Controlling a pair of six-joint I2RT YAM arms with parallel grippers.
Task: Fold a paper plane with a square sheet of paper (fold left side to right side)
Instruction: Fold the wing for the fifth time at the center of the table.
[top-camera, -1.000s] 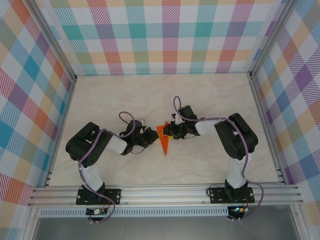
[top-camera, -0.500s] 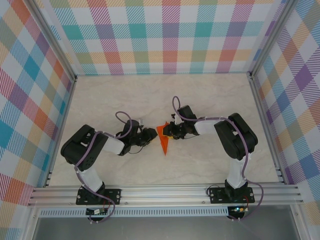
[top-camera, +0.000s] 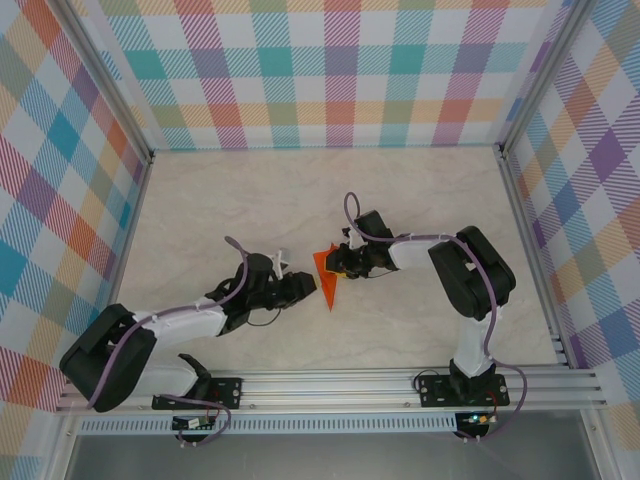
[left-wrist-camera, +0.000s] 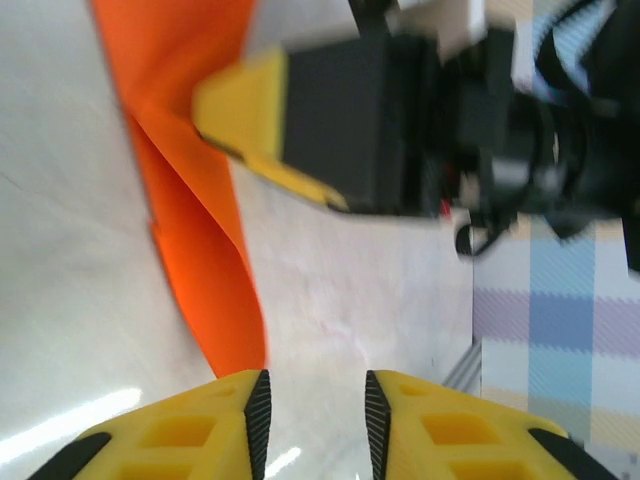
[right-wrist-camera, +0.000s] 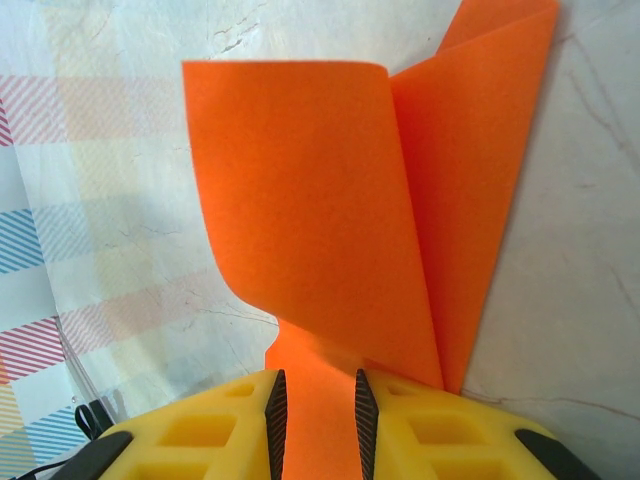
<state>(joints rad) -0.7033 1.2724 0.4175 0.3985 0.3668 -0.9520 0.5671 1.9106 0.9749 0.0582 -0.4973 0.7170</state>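
**Orange paper (top-camera: 326, 283) free at both ends**

Lies near the middle of the table (top-camera: 420, 210), between the two arms, folded to a narrow shape with its point towards the near edge. Not gripped: right gripper at the far, wider end, both yellow fingers apart with a strip of the paper showing between them. From the right wrist camera, shows one flap curling up and over to the left, with a second folded layer just beside it on the right. Left gripper (left-wrist-camera: 315, 390) raised above the table at the pointed end, fingers spread a little, with bare table surface in the gap. Pointed end of the paper just beside the tip of one left finger in the left wrist view, but well below it. Looks plain and unmarked, with one crease running along its length in the left wrist view.
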